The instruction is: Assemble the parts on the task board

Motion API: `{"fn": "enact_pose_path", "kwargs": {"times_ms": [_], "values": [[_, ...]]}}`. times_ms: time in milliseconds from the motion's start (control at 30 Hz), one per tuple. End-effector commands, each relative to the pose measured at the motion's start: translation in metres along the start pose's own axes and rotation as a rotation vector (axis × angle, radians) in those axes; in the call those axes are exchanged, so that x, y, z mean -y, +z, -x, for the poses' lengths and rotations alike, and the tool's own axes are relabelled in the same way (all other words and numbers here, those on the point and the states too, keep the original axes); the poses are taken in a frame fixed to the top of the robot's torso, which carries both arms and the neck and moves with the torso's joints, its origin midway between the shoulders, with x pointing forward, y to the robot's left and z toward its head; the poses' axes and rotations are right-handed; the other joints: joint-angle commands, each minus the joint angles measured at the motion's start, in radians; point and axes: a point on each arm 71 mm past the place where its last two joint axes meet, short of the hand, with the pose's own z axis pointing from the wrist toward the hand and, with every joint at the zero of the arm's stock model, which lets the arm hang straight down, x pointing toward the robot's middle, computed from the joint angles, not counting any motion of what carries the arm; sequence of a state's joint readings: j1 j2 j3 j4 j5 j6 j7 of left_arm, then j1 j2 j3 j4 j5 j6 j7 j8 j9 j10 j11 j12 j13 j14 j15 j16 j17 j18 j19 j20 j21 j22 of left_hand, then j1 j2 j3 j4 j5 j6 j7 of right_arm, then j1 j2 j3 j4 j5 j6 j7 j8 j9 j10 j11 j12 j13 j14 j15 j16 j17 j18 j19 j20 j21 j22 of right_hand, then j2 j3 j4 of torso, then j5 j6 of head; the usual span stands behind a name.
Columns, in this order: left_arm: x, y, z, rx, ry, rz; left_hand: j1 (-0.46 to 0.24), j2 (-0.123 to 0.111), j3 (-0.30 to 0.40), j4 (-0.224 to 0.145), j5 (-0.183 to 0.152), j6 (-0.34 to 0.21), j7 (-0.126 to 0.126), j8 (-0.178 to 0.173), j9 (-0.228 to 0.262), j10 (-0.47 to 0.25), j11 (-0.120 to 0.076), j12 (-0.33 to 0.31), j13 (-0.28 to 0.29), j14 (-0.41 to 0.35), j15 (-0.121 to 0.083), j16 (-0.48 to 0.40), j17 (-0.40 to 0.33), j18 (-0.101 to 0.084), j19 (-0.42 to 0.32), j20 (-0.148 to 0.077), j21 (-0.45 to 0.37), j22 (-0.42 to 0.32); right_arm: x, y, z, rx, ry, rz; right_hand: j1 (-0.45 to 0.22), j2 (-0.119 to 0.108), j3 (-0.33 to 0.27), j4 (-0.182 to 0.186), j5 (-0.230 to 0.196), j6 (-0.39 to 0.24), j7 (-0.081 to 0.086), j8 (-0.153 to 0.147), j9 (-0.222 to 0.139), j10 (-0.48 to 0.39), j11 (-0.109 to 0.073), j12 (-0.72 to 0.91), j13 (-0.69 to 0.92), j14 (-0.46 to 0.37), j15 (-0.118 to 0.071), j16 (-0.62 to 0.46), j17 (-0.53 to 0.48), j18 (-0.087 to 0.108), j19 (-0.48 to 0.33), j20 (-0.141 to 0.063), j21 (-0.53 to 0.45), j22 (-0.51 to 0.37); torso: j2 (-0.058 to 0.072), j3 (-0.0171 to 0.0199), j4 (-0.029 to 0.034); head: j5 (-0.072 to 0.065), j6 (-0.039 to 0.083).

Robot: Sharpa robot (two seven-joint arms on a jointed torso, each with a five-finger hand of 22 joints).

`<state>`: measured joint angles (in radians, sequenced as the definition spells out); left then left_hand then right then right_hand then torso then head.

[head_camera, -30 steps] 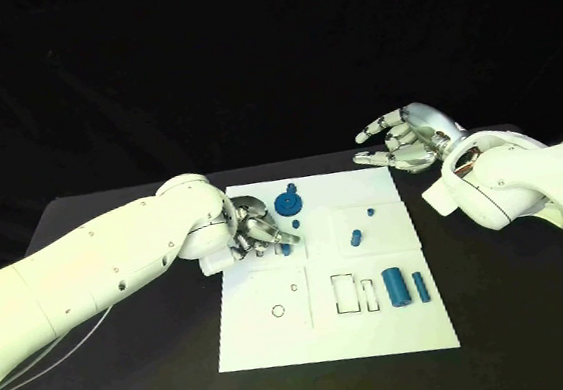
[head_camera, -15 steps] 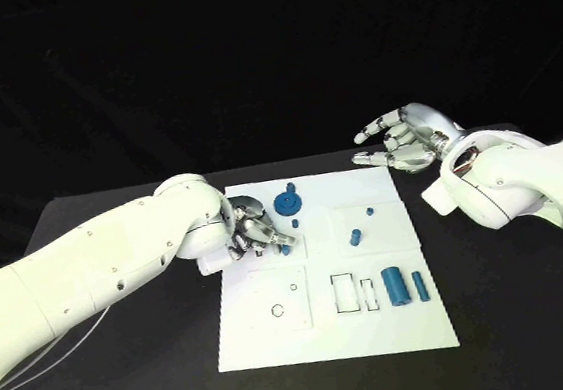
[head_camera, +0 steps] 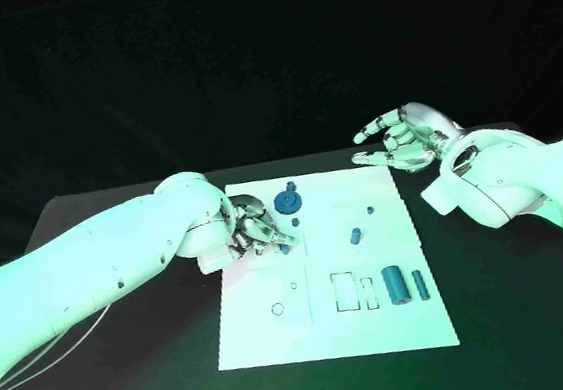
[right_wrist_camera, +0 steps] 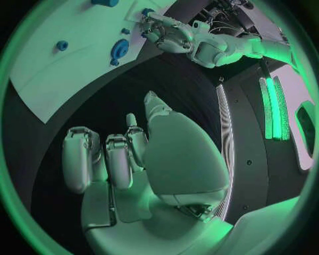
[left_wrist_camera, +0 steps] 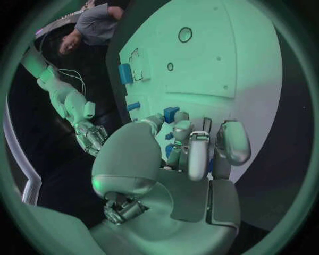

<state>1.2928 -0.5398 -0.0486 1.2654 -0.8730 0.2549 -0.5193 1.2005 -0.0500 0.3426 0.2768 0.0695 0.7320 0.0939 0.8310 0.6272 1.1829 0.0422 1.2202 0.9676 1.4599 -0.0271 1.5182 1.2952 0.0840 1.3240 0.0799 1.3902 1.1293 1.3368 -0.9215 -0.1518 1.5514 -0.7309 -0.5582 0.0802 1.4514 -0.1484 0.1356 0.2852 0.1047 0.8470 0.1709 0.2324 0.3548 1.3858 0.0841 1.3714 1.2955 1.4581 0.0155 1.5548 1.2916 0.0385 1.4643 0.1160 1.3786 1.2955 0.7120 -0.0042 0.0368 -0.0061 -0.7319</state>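
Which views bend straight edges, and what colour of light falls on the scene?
Left wrist view: the task board curves like a dome around the left hand. Right wrist view: the board's edge arcs behind the right hand. Head view: edges stay straight. Green light tints all three.

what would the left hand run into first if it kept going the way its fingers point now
Probably the small blue part right at its fingertips. The left hand reaches across the task board toward the robot's right, fingers down at the board. Whether they already touch or hold the part is unclear.
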Motion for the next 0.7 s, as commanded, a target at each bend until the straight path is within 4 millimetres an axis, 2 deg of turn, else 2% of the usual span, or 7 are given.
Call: {"fn": "enact_pose_path", "kwargs": {"times_ms": [33, 200, 300, 433, 567, 667, 700], "values": [[0.0019, 0.0000, -0.0008, -0.006, 0.002, -0.005, 0.016, -0.002, 0.037, 0.000, 0.000, 0.002, -0.006, 0.023, 0.019, 0.005, -0.024, 0.023, 0.021, 0.086, -0.012, 0.022, 0.216, 0.000, 0.005, -0.013, 0.022, 0.023, -0.0003, 0.0002, -0.0007, -0.004, -0.001, 0.002, -0.026, 0.020, 0.026, 0.001, 0.019, -0.005, -0.002, 0.024, 0.012, -0.017, 0.001, 0.005, 0.074, 0.098, -0.007, -0.011, 0.224, 0.007, 0.021, -0.005, -0.009, 0.166, 0.000, 0.0001, -0.0002, 0.001, -0.001], [0.0016, 0.0000, -0.0009, -0.010, -0.001, -0.006, 0.042, 0.002, 0.071, -0.004, 0.000, 0.002, -0.009, 0.020, 0.025, 0.008, -0.027, 0.023, 0.023, 0.088, -0.015, 0.024, 0.220, 0.000, 0.004, -0.015, 0.023, 0.024, -0.0002, 0.0001, -0.0007, -0.005, -0.001, 0.002, -0.026, 0.020, 0.026, 0.001, 0.019, -0.005, -0.002, 0.024, 0.012, -0.017, 0.001, 0.005, 0.074, 0.098, -0.007, -0.011, 0.224, 0.007, 0.021, -0.005, -0.009, 0.166, 0.000, 0.0001, -0.0003, 0.001, -0.002], [0.0014, 0.0000, -0.0010, -0.012, -0.002, -0.006, 0.067, -0.001, 0.131, -0.014, 0.001, 0.001, -0.011, 0.013, 0.031, 0.008, -0.029, 0.020, 0.021, 0.089, -0.017, 0.025, 0.222, 0.000, 0.004, -0.018, 0.024, 0.026, -0.0001, 0.0001, -0.0006, -0.005, -0.001, 0.001, -0.026, 0.020, 0.026, 0.001, 0.019, -0.005, -0.002, 0.024, 0.012, -0.017, 0.001, 0.005, 0.074, 0.098, -0.007, -0.011, 0.224, 0.007, 0.021, -0.005, -0.009, 0.166, 0.000, 0.0003, 0.0002, 0.001, -0.002], [0.0013, 0.0000, -0.0012, -0.015, -0.002, -0.006, 0.071, -0.032, 0.271, -0.048, 0.006, -0.001, -0.010, 0.003, 0.045, 0.009, -0.029, 0.014, 0.018, 0.089, -0.018, 0.026, 0.224, 0.000, 0.003, -0.018, 0.025, 0.028, 0.0000, 0.0001, -0.0006, -0.006, -0.001, 0.001, -0.026, 0.021, 0.027, 0.001, 0.019, -0.006, -0.002, 0.025, 0.012, -0.017, 0.001, 0.005, 0.074, 0.098, -0.007, -0.011, 0.224, 0.008, 0.021, -0.005, -0.009, 0.166, 0.000, -0.0001, 0.0000, 0.002, -0.003], [0.0011, 0.0000, -0.0014, -0.018, -0.001, -0.005, 0.033, -0.070, 0.416, -0.111, 0.017, -0.004, -0.009, 0.004, 0.067, 0.014, -0.029, 0.010, 0.016, 0.091, -0.015, 0.027, 0.226, -0.001, 0.004, -0.018, 0.026, 0.032, 0.0001, 0.0002, -0.0007, -0.007, -0.001, 0.001, -0.026, 0.021, 0.028, 0.000, 0.019, -0.006, -0.002, 0.026, 0.012, -0.017, 0.001, 0.005, 0.075, 0.098, -0.007, -0.011, 0.224, 0.007, 0.021, -0.005, -0.009, 0.166, 0.000, 0.0000, -0.0004, 0.002, -0.003], [0.0011, -0.0001, -0.0016, -0.020, 0.001, -0.005, 0.010, -0.075, 0.459, -0.135, 0.026, -0.004, -0.007, 0.006, 0.078, 0.018, -0.028, 0.009, 0.017, 0.091, -0.016, 0.027, 0.227, -0.001, 0.006, -0.017, 0.027, 0.035, 0.0001, 0.0002, -0.0008, -0.008, -0.001, 0.001, -0.026, 0.021, 0.028, 0.000, 0.019, -0.006, -0.002, 0.026, 0.012, -0.017, 0.001, 0.005, 0.075, 0.098, -0.007, -0.011, 0.224, 0.007, 0.021, -0.005, -0.009, 0.166, 0.000, 0.0001, -0.0003, 0.002, -0.003], [0.0010, -0.0001, -0.0018, -0.021, 0.001, -0.004, -0.003, -0.078, 0.485, -0.152, 0.046, -0.004, -0.005, 0.008, 0.084, 0.019, -0.027, 0.008, 0.016, 0.091, -0.016, 0.028, 0.228, -0.001, 0.006, -0.017, 0.028, 0.035, 0.0001, 0.0003, -0.0009, -0.008, -0.001, 0.001, -0.026, 0.021, 0.028, 0.000, 0.019, -0.006, -0.002, 0.026, 0.012, -0.017, 0.001, 0.005, 0.075, 0.098, -0.007, -0.011, 0.224, 0.007, 0.021, -0.005, -0.009, 0.166, 0.000, -0.0002, -0.0002, 0.003, -0.001]]}}
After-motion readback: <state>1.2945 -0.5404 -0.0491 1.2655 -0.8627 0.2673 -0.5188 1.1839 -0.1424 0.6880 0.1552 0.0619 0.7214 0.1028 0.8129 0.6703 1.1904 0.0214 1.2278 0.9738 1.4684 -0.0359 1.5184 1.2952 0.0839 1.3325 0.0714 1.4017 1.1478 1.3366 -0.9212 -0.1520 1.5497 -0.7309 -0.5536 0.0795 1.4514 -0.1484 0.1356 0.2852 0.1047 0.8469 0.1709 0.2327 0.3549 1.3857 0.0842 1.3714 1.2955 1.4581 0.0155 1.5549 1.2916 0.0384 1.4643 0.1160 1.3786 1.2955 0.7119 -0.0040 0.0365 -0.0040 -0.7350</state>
